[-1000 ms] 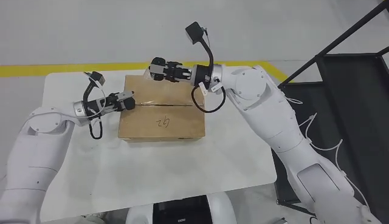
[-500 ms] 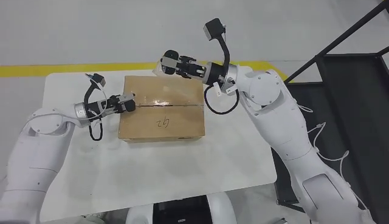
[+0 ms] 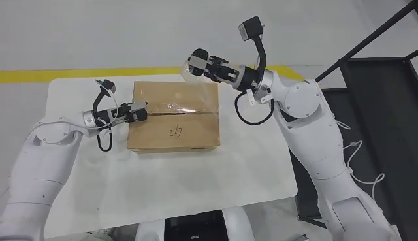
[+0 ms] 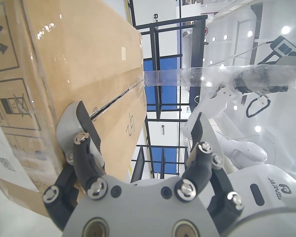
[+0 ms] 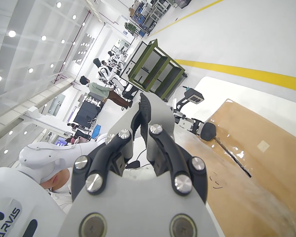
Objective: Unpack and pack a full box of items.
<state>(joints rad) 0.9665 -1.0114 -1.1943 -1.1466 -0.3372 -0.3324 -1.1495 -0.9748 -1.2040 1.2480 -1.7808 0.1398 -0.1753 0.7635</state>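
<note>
Right claw [image 3: 196, 63], clamped on the clear tape strip [image 4: 172, 78], holds it taut off the far corner of the box [image 3: 173, 127] on the desk [image 3: 196, 176], apparently to peel the seam, while the left claw [image 3: 136, 110], fingers apart, braces the opposite end.

Big bright hall, kinda factory vibe. Pale grey glossy floor [image 3: 196, 19], yellow line [image 3: 65, 75] painted across it just behind white table [image 3: 196, 176]. Black metal rack [image 3: 382, 84] right beside table. Farther off: olive-green shelf cart [image 5: 154, 67], blue wall panels [image 4: 169, 94], rows of round ceiling lights [image 5: 11, 33].
</note>
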